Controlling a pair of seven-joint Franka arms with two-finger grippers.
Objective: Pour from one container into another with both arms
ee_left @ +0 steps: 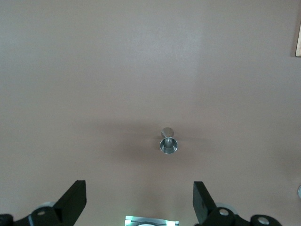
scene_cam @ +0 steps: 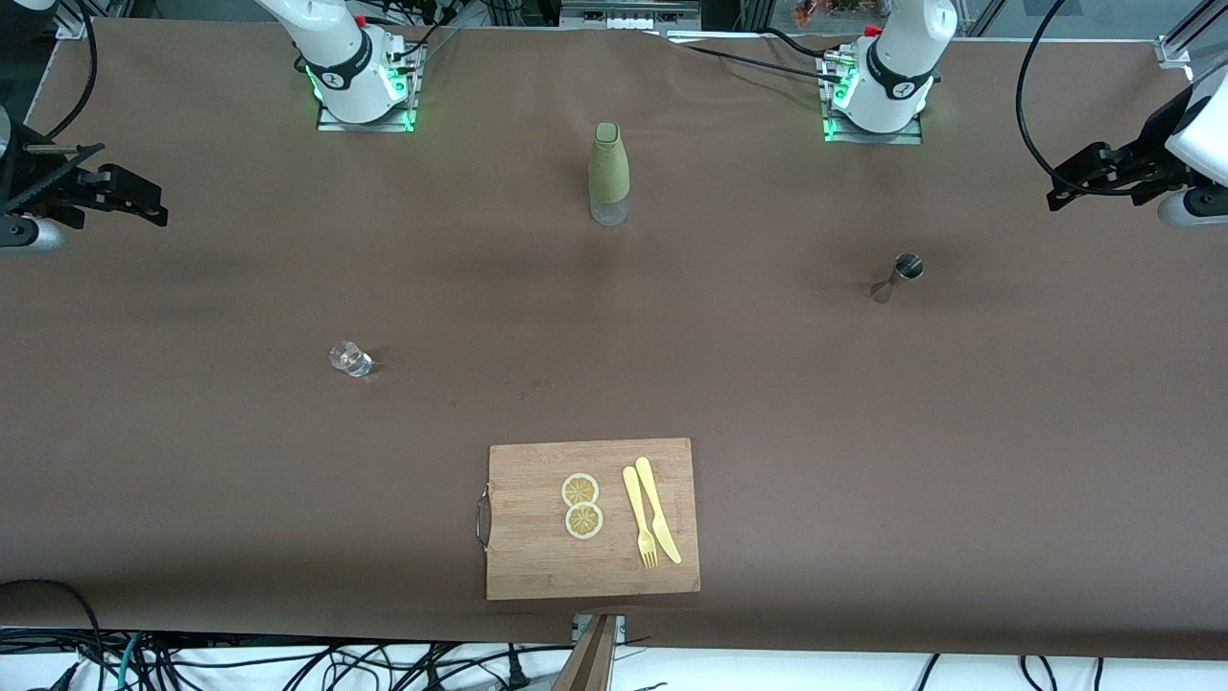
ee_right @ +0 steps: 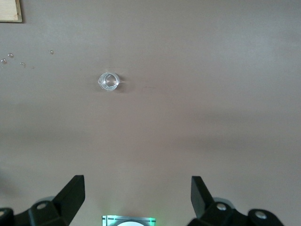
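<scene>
Left gripper, fingers apart, hangs over steel jigger at its table end; right gripper, likewise apart, over glass: probably light, slippery, fragile; grasp mid-wall

bottle mid-table, open cloth around

1. Right arm: glossy white shell, black band with a white mark near the base, green lights on the silver base plate, red button, black cables.
2. Left arm: same white shell, black band, green glow, black cables.
3. Left gripper: black wedge fingers, silver screws.
4. Right gripper: same build.
</scene>
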